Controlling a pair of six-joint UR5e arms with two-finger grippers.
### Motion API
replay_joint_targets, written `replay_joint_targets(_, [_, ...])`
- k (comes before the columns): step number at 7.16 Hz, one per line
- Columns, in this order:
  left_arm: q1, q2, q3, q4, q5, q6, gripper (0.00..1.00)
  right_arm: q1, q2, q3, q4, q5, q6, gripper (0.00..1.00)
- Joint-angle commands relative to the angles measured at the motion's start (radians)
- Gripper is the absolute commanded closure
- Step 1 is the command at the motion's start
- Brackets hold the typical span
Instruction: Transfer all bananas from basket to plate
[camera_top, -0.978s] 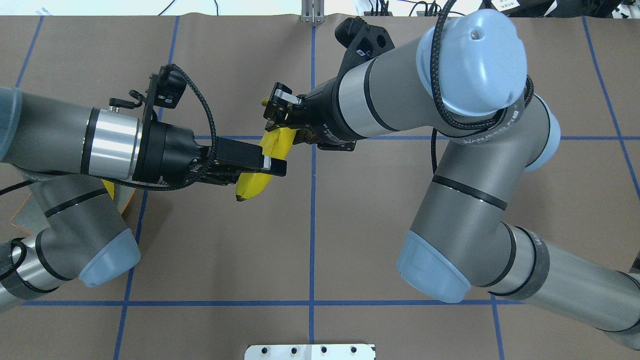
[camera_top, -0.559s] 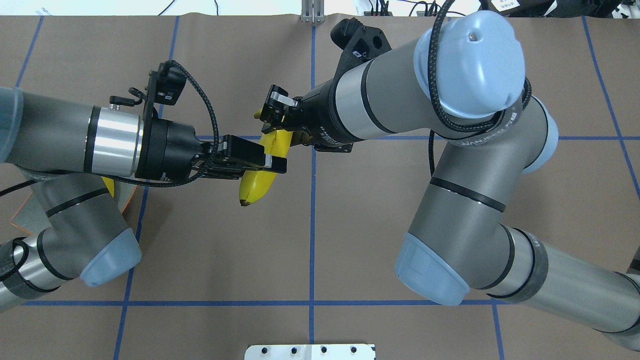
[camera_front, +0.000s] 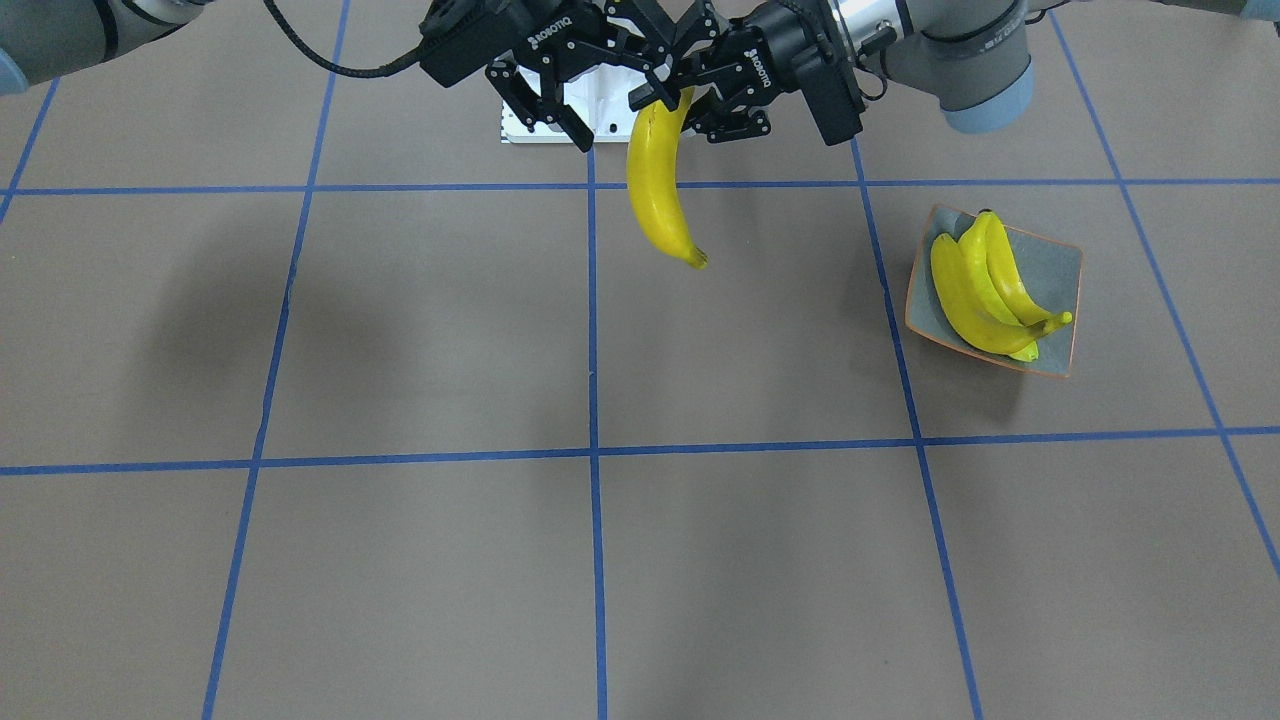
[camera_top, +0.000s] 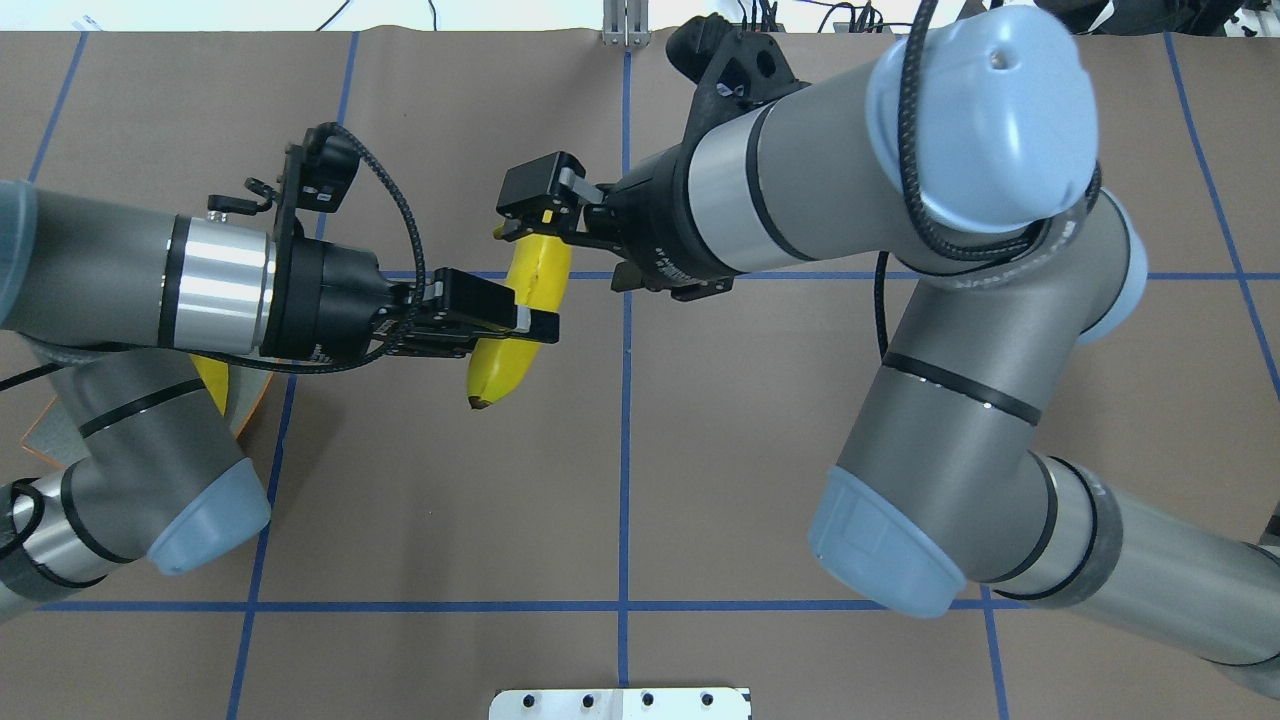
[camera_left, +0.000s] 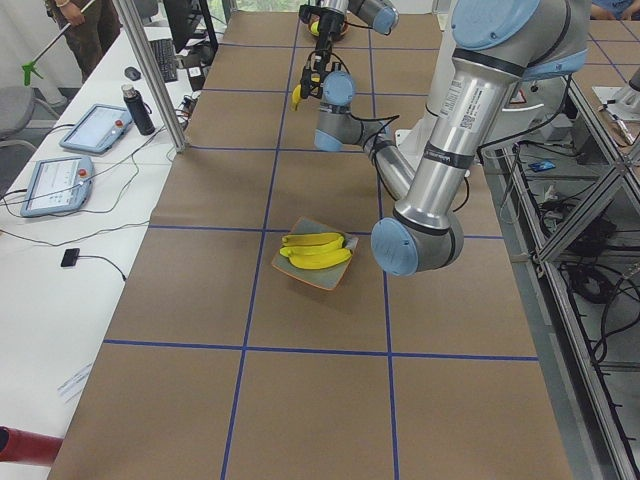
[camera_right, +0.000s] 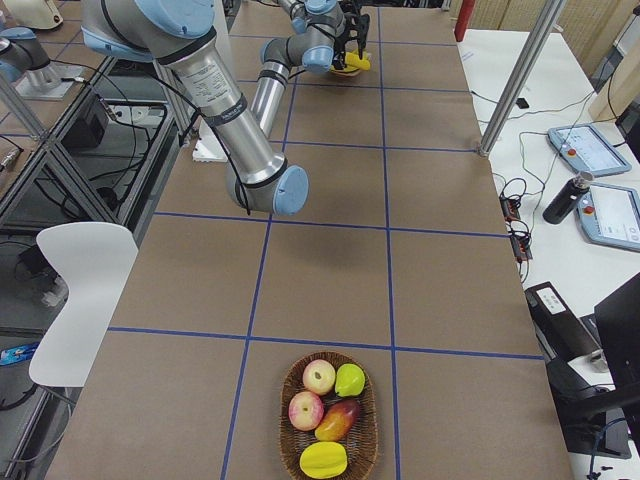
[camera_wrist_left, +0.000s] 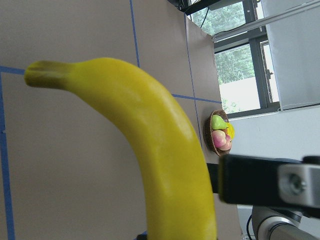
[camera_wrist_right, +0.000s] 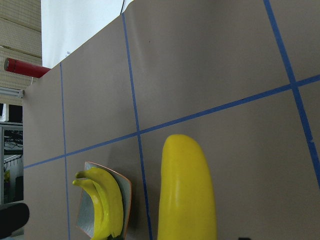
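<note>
Banana (camera_front: 660, 190) in left hand (camera_front: 672, 100), right hand (camera_front: 552, 128) spread

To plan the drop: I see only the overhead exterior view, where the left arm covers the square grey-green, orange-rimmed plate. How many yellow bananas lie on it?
Observer: Three, it seems; the front-facing view shows the glossy curved bananas close together on the plate.
Operator: Does the right gripper grip the hanging banana?
Observer: No. From the front, the right gripper is open, fingers spread wide; only the left gripper clamps it.
Operator: Any bananas in the basket?
Observer: None show; the exterior right view has only other fruit in that oval wicker basket.
</note>
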Motion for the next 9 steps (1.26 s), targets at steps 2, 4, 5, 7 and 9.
replay_joint_targets(2, [-0.086, 0.262, -0.075, 0.006, 0.003, 0.009, 1.00, 0.110, -0.127, 0.006, -0.010, 0.011, -0.081, 0.00])
replay_joint_targets(4, [-0.182, 0.501, -0.077, 0.007, 0.003, 0.200, 1.00, 0.184, -0.262, 0.010, -0.012, 0.014, -0.216, 0.00])
replay_joint_targets(5, [-0.228, 0.595, -0.077, 0.009, 0.002, 0.310, 1.00, 0.209, -0.322, 0.010, -0.012, 0.019, -0.278, 0.00])
replay_joint_targets(7, [-0.262, 0.758, -0.067, 0.015, 0.002, 0.510, 1.00, 0.259, -0.433, 0.010, -0.010, 0.031, -0.445, 0.00])
replay_joint_targets(9, [-0.254, 0.783, -0.038, 0.123, 0.005, 0.571, 1.00, 0.316, -0.520, 0.009, -0.004, 0.062, -0.629, 0.00])
